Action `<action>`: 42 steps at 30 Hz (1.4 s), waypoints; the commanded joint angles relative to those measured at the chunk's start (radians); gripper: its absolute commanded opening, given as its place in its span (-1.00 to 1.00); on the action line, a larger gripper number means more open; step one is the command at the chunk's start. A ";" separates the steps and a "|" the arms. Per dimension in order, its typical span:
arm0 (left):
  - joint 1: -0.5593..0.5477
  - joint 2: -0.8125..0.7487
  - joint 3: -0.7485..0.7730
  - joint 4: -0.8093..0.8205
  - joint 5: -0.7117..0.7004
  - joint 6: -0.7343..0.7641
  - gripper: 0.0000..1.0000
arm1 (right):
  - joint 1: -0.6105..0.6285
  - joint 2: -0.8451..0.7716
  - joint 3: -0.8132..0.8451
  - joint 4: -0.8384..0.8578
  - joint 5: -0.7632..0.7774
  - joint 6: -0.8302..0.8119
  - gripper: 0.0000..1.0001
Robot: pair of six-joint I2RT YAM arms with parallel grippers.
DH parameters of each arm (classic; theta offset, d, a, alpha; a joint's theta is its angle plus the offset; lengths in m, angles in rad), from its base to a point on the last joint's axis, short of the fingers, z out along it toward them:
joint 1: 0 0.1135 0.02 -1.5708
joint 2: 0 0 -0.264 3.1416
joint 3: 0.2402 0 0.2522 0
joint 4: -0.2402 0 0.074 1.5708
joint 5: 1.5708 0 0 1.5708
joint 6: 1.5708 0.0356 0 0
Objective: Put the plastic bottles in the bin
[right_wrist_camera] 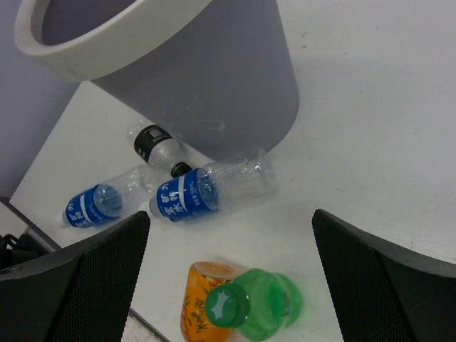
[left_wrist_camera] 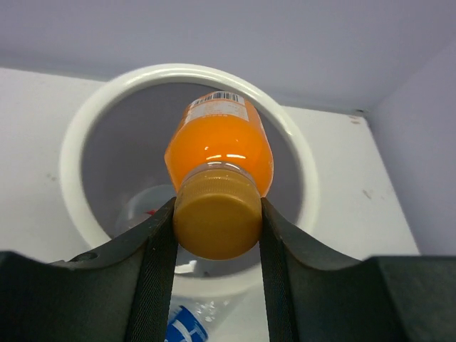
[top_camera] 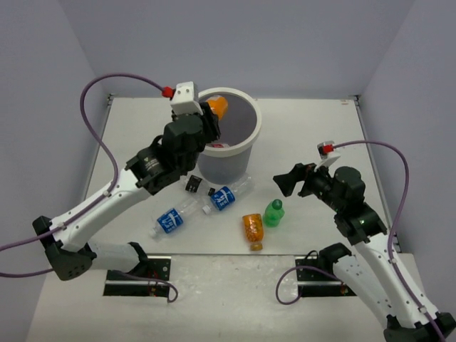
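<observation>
Left gripper clamped on orange bottle, upper centre, above bin.
Bottle held over the opening for release; right gripper spread wide, empty, pointed at green bottle, lower centre.

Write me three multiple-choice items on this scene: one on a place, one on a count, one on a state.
1. Where is the held orange bottle?
A) over the bin opening
B) on the floor
C) behind the bin

2. How many bottles are on the table?
A) three
B) five
C) eight

3. How are the right fingers?
A) open, empty
B) shut on a bottle
C) shut on the bin's rim

Key:
1 A: the left fingers clamp its cap above the rim.
2 B: two blue-labelled bottles, a dark-labelled bottle, a second orange bottle, a green bottle.
3 A: they are spread wide, gripping nothing.
</observation>
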 commanded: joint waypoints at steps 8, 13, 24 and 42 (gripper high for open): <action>0.127 0.103 0.073 0.005 0.021 -0.015 0.99 | 0.092 0.059 -0.010 -0.032 0.015 -0.064 0.97; 0.127 0.088 0.109 0.004 0.061 0.030 1.00 | 0.117 0.066 -0.008 -0.054 0.079 -0.056 0.97; 0.127 0.005 0.090 -0.039 0.041 0.078 1.00 | 0.211 0.124 0.015 -0.132 0.179 -0.029 0.98; 0.130 -0.445 -0.415 -0.351 0.011 -0.261 1.00 | 0.379 0.300 0.083 -0.252 0.394 0.068 0.96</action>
